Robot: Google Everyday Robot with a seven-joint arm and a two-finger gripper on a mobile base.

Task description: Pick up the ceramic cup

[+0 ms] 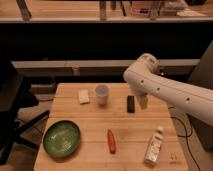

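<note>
The ceramic cup [102, 93] is small and white and stands upright at the back middle of the wooden table [95, 125]. My white arm reaches in from the right, bent at the elbow above the table's back right. The gripper [143, 103] hangs down from it, just right of a black block [131, 103] and well right of the cup. It is open, holds nothing, and touches nothing.
A flat white sponge [84, 96] lies just left of the cup. A green bowl [62, 137] sits front left, a red chili-like thing [111, 140] front middle, a clear plastic bottle [154, 146] front right. A dark chair [12, 107] stands left of the table.
</note>
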